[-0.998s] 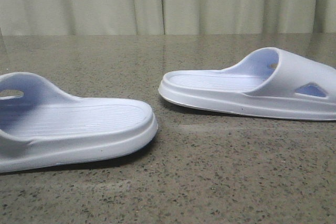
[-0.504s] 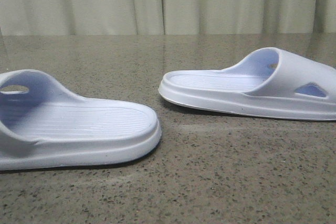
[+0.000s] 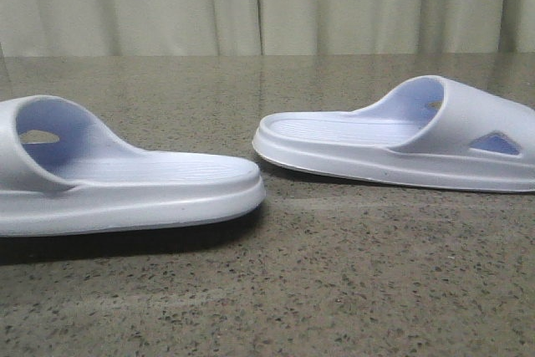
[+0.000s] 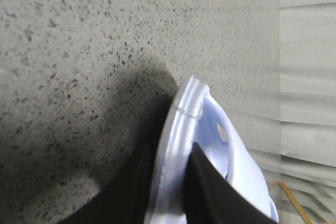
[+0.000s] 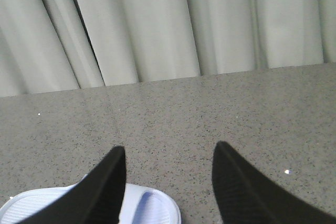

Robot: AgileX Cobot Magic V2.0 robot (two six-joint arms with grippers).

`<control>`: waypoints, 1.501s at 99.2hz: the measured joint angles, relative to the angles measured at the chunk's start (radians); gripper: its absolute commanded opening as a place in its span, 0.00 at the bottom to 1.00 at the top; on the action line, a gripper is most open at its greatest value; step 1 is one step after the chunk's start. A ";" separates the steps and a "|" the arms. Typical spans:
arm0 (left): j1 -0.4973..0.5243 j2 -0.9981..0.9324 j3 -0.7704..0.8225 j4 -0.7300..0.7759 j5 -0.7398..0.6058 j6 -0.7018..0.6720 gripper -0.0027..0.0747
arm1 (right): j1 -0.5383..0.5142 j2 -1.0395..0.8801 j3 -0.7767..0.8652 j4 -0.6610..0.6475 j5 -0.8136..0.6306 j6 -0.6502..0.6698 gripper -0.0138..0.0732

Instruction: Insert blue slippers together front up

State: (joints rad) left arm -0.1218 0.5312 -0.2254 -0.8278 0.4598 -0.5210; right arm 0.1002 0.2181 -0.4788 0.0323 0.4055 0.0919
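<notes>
1. The left slipper (image 3: 125,186) has changed most. Over the last second its near edge has come up and its far edge has stayed at about the same height, so the ribbed footbed that faced the front camera is now almost hidden and the sole rim shows side-on. A darker shadow lies under it, which suggests it is lifted or tipped off the speckled stone tabletop (image 3: 351,290).
2. The right slipper (image 3: 401,144) has not moved. It lies flat on the tabletop, heel toward the other slipper, and the two are still apart.
3. I judge the pick-up of the left slipper is under way, and the joining of the pair has not begun.
4. The front view shows no gripper at all. The left wrist view shows the left gripper (image 4: 167,182) with its dark fingers closed narrowly on the slipper's edge, one on each side.
5. The right wrist view shows the right gripper (image 5: 168,182) with fingers spread wide and holding nothing, poised above one end of a slipper before the pale curtain (image 5: 157,24).
</notes>
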 measured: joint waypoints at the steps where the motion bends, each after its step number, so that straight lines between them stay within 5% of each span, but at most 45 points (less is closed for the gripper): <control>1: 0.000 0.000 0.000 0.000 0.000 0.000 0.07 | 0.000 0.000 0.000 0.000 0.000 0.000 0.53; 36: 0.000 0.000 0.000 -0.014 -0.024 0.007 0.06 | 0.000 0.000 0.000 0.000 0.000 0.000 0.53; 84: 0.000 -0.106 0.000 -0.334 -0.089 0.214 0.06 | 0.000 0.026 0.007 0.000 -0.004 0.002 0.53; 116: 0.000 -0.187 0.000 -0.347 -0.089 0.218 0.06 | 0.000 0.294 0.014 0.010 -0.063 0.149 0.53; 149: 0.000 -0.187 0.000 -0.347 -0.077 0.228 0.06 | 0.000 0.566 0.014 0.213 -0.109 0.188 0.53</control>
State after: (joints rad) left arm -0.1218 0.3439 -0.2254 -1.1750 0.3827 -0.2929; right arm 0.1002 0.7839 -0.4643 0.2449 0.2966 0.2798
